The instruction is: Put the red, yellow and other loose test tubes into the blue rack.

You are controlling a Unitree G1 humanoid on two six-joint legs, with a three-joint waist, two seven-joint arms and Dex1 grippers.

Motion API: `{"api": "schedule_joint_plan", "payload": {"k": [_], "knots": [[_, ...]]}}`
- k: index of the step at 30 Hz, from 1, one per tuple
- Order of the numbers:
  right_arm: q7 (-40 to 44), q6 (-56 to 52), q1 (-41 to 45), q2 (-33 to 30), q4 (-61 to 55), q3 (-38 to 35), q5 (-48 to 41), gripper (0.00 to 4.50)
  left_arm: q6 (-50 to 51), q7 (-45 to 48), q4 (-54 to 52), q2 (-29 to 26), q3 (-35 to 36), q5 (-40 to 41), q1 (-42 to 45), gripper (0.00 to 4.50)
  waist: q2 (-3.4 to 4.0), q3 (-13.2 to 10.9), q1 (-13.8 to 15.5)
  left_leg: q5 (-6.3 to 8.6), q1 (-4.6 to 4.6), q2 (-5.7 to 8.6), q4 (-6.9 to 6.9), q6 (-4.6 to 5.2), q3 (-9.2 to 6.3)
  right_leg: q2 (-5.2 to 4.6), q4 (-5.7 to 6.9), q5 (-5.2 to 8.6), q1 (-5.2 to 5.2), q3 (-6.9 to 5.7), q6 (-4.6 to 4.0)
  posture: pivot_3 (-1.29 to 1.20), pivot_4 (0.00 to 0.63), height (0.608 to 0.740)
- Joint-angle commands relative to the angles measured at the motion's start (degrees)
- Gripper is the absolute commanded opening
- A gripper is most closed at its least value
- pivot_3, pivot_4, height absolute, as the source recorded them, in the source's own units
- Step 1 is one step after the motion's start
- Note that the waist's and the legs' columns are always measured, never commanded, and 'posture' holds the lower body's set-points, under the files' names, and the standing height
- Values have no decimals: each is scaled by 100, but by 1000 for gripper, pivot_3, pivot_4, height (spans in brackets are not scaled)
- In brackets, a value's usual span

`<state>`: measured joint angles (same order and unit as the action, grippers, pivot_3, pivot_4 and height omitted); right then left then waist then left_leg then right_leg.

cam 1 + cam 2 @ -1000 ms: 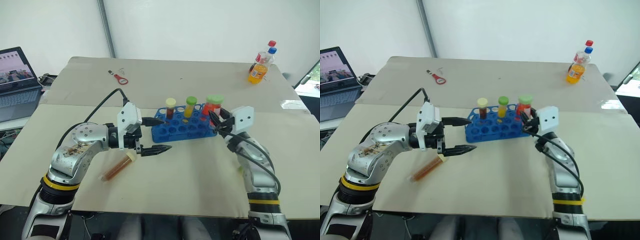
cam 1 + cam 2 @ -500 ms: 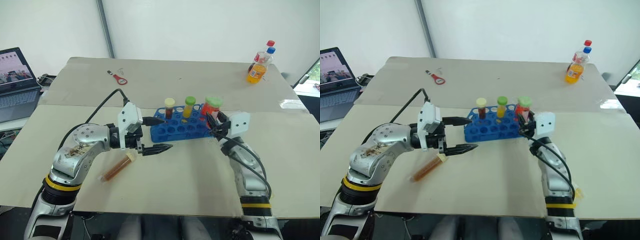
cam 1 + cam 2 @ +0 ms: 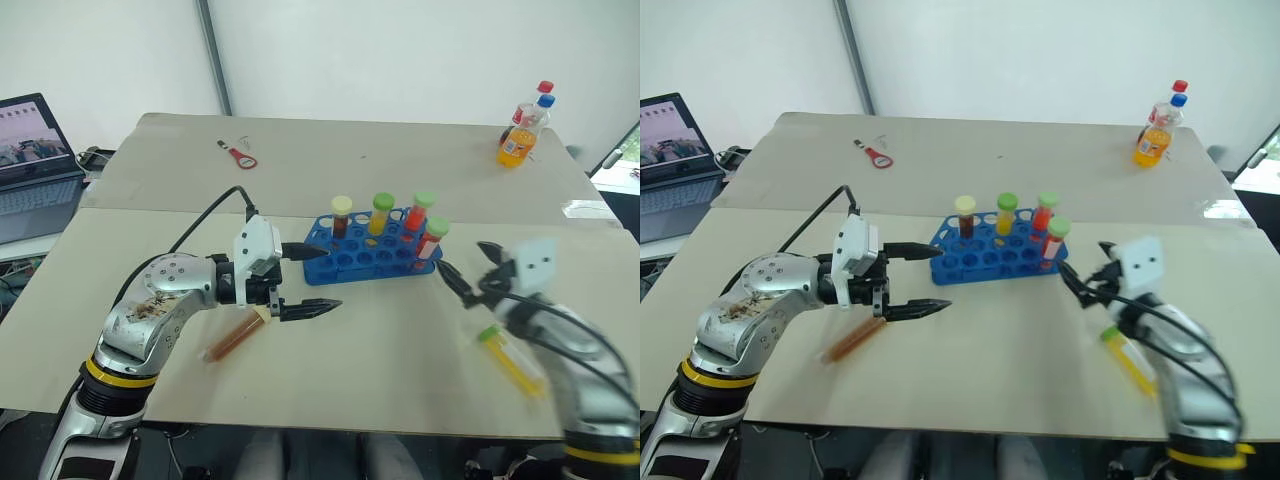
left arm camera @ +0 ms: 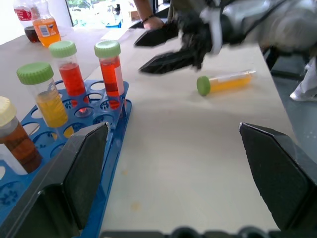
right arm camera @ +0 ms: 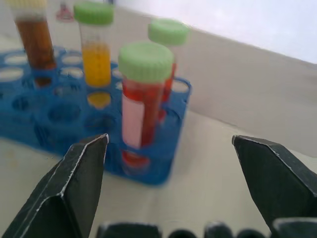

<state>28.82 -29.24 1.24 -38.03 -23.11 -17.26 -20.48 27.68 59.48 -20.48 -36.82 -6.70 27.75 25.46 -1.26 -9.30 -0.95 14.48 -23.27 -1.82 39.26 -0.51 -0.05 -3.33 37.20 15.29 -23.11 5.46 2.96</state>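
The blue rack stands mid-table and holds a brown tube, a yellow tube and two green-capped red tubes, one of them in the near right corner. My right gripper is open just right of that corner, apart from the red tube. A loose yellow tube lies on the table by my right arm. My left gripper is open at the rack's left end, holding nothing. A loose brown tube lies below it.
A laptop sits off the table's left edge. Two drink bottles stand at the back right. A small red-handled tool lies at the back left. The table's near half is bare board around the two loose tubes.
My right gripper opened, let go of the red tube, which now stands in the rack's near right corner, and drew back to the right. The left arm stayed put.
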Motion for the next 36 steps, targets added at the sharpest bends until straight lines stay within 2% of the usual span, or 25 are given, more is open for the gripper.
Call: {"api": "schedule_joint_plan", "payload": {"k": [1,5,10,19,23,27,30,35,36], "knots": [[371,-1372,-644,-1002,-995,-575,-158,4457,-802,439,-56,-219,-336,-488,-220,4500,4,2,7,0,2,1,-2,0,1,-1,-2,0,0,2,0,0,150,728],[707,-3101,-1160,-1947,-1605,-1113,-593,4457,-990,719,-135,-203,-490,-424,-269,4500,0,0,6,0,-1,0,-6,0,5,1,-9,0,-1,7,0,0,150,728],[1037,-4234,-1229,-2501,-1635,-1125,-969,4457,-1152,1042,-118,-158,-648,-439,-217,4500,-3,-1,12,0,1,-1,-5,1,4,2,-10,1,4,5,0,0,150,728],[1068,-4034,-595,-2707,-707,96,-764,4457,-1431,1025,58,135,-880,-709,-177,4500,-5,-2,17,0,-2,2,-5,1,5,0,-17,1,4,6,2,0,150,728],[1429,-3947,-312,-2993,-485,841,-767,3350,-1496,945,113,211,-887,-794,-221,4500,-4,-2,16,0,-3,0,-5,1,4,1,-15,1,-1,5,2,0,150,728],[1475,-3930,-50,-3052,-340,1151,-694,1908,-1520,870,135,261,-888,-853,-223,4500,-4,-2,20,0,-4,0,-5,1,4,1,-15,1,1,5,2,0,150,728],[1459,-3932,14,-3036,-313,1225,-659,1003,-1546,750,152,311,-888,-941,-241,4500,-4,-2,24,0,-3,0,-5,1,3,1,-15,1,1,4,2,0,150,728],[1374,-3919,284,-2799,-574,942,-793,972,-1445,572,239,314,-758,-937,-248,4500,-4,-2,21,0,-3,0,-5,1,3,1,-14,1,0,4,2,0,150,728],[1318,-3843,466,-2569,-679,831,-896,972,-1367,498,264,317,-664,-872,-239,4500,-4,-2,7,0,-3,-1,-5,1,2,1,-14,1,0,4,2,0,150,728]]}}
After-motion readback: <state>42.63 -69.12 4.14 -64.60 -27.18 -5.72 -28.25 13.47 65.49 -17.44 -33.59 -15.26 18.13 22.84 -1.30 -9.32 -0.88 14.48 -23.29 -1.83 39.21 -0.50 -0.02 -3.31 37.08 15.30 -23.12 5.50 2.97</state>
